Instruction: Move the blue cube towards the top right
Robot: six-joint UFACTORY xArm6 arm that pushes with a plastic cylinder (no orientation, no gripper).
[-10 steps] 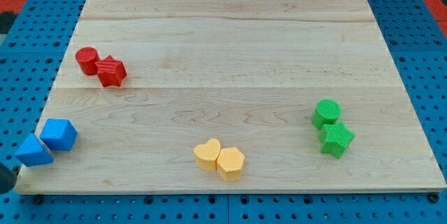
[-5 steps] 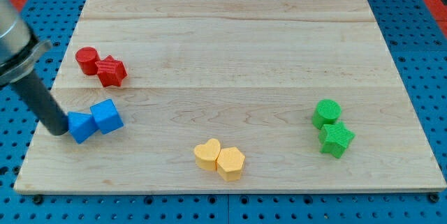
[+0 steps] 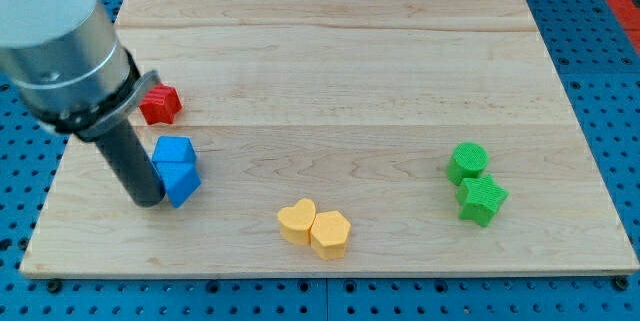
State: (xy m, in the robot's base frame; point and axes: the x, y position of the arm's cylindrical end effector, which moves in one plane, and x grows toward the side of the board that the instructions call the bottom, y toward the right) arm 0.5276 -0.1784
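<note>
You see a pale wooden board (image 3: pixel 400 81): visible grain, joined planks, smooth satin finish. It sits on a blue perforated base (image 3: pixel 600 111), looks like painted metal or plastic; can't tell which. Blocks look like matt plastic with fine ridged layering: blue cube (image 3: pixel 173 150), blue block (image 3: pixel 181 181), red star (image 3: pixel 160 104), green cylinder (image 3: pixel 467 161), yellow heart (image 3: pixel 297 221). Rod is matt black down to my tip (image 3: pixel 148 199); its collar (image 3: pixel 70 61) is grey brushed metal.

My tip (image 3: pixel 148 199) sits at the view's left of the board (image 3: pixel 340 71), touching two stacked-looking blocks — the cube (image 3: pixel 173 151) just above the wedge-like block (image 3: pixel 181 182). Star block (image 3: pixel 159 104) lies above; heart (image 3: pixel 296 222) and hexagon (image 3: pixel 330 234) below right; cylinder (image 3: pixel 467 162) over second star (image 3: pixel 482 201) — far right.
</note>
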